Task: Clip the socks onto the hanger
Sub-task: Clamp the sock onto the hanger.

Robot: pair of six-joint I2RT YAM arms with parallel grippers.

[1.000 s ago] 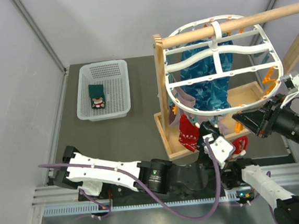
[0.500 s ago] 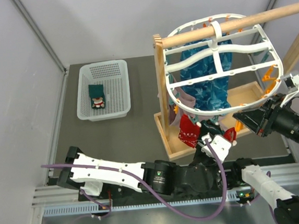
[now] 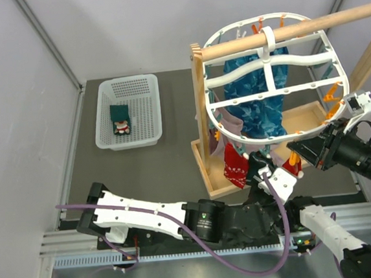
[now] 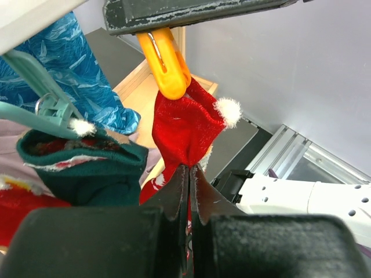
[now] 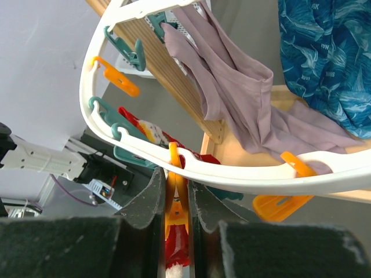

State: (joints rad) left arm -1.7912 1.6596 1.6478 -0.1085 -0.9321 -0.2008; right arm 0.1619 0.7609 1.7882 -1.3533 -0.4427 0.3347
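My left end effector (image 4: 189, 174) is clenched on the red sock (image 4: 185, 130), whose cuff sits in the orange clip (image 4: 168, 63) on the near rim of the hanger (image 5: 232, 172), squeezed by my clenched right end effector (image 5: 175, 182); releasing the clip before the cuff is seated deep could drop the sock.

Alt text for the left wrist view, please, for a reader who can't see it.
The left gripper, black fingers shut, pinches a red Christmas sock with a white pom-pom, whose top meets an orange plastic clip above. A dark green sock sits to its left, with a blue patterned cloth behind.
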